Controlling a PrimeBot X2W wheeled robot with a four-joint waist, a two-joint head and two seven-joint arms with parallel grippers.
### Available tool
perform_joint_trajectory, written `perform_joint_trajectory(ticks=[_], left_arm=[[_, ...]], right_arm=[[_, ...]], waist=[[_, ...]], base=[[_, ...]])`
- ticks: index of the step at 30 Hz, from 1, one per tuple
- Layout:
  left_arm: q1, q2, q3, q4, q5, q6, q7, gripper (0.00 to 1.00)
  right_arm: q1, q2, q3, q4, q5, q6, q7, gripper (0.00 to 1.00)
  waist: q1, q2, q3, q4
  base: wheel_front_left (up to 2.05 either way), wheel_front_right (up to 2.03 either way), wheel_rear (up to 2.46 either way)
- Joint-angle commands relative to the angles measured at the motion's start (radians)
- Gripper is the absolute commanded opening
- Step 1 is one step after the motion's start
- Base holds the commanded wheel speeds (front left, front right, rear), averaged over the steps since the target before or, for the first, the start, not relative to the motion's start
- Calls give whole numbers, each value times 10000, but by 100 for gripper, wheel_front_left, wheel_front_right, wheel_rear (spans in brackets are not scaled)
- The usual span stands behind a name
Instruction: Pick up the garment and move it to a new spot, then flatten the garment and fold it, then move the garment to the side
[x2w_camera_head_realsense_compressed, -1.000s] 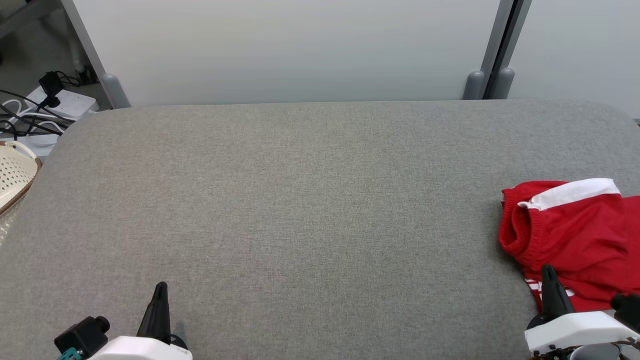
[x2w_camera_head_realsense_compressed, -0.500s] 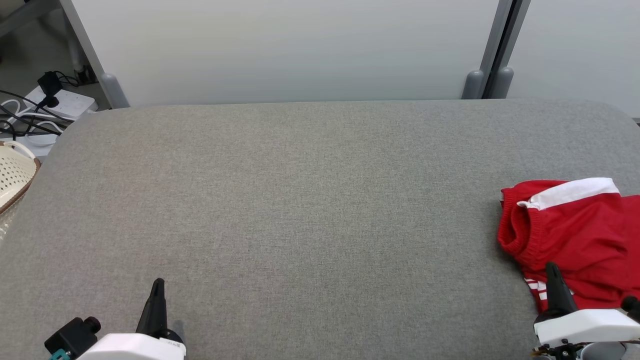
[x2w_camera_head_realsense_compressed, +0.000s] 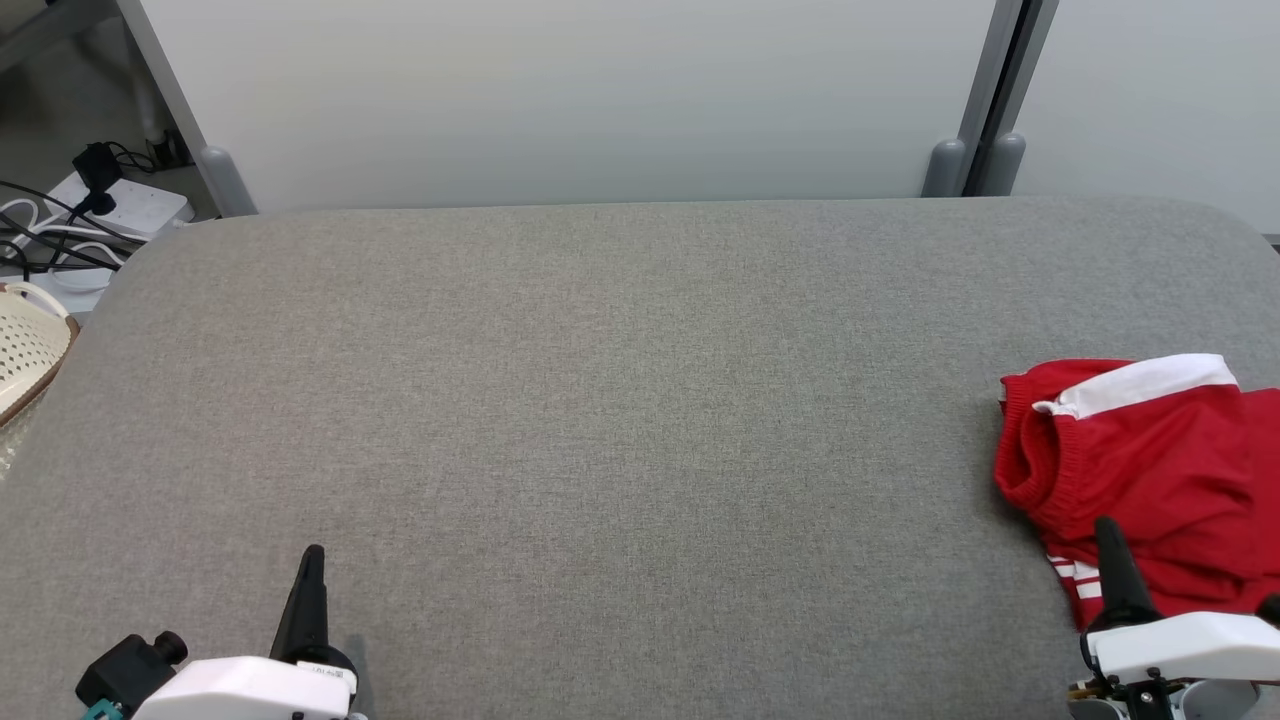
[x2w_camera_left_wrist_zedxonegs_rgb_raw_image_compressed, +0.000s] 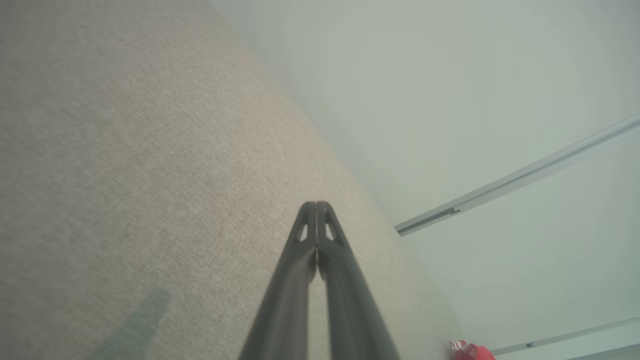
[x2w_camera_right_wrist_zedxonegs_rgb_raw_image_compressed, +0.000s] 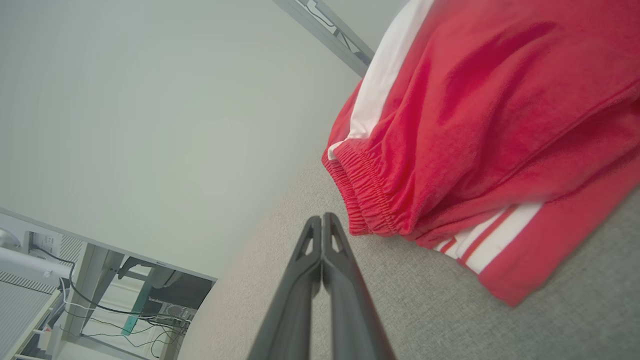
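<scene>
The garment (x2w_camera_head_realsense_compressed: 1150, 470) is red with white bands and thin white stripes, folded into a compact bundle at the right edge of the grey padded table (x2w_camera_head_realsense_compressed: 620, 400). Its elastic waistband faces left. My right gripper (x2w_camera_head_realsense_compressed: 1106, 528) is shut and empty, its tip over the bundle's near edge in the head view. The right wrist view puts the shut tips (x2w_camera_right_wrist_zedxonegs_rgb_raw_image_compressed: 321, 221) just short of the garment (x2w_camera_right_wrist_zedxonegs_rgb_raw_image_compressed: 480, 130), apart from it. At the lower left my left gripper (x2w_camera_head_realsense_compressed: 313, 553) is shut with nothing in it, low over bare cloth. The left wrist view has that gripper (x2w_camera_left_wrist_zedxonegs_rgb_raw_image_compressed: 316, 206) with the garment (x2w_camera_left_wrist_zedxonegs_rgb_raw_image_compressed: 470, 351) far off.
A cream perforated basket (x2w_camera_head_realsense_compressed: 25, 350) sits off the table's left edge. A power strip with cables (x2w_camera_head_realsense_compressed: 95, 215) lies on the floor at the back left. Pale partition panels with grey posts (x2w_camera_head_realsense_compressed: 975, 150) stand behind the table.
Both arms have drawn slightly outward and up in the head view, the left toward the upper left, the right toward the upper right. The garment has not moved.
</scene>
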Motion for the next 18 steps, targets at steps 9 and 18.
perform_joint_trajectory(ticks=[9, 18], left_arm=[[-551, 195, 232, -475, -1318, -52, 343, 0], [-584, 218, 260, -630, -2350, -58, 607, 0]], right_arm=[[-228, -190, 94, -502, 1328, 27, 387, 0], [-216, -209, 74, -662, 2373, 30, 650, 0]], waist=[[0, -1, 9, -15], [0, -1, 17, -29]], base=[[0, 0, 0], [0, 0, 0]])
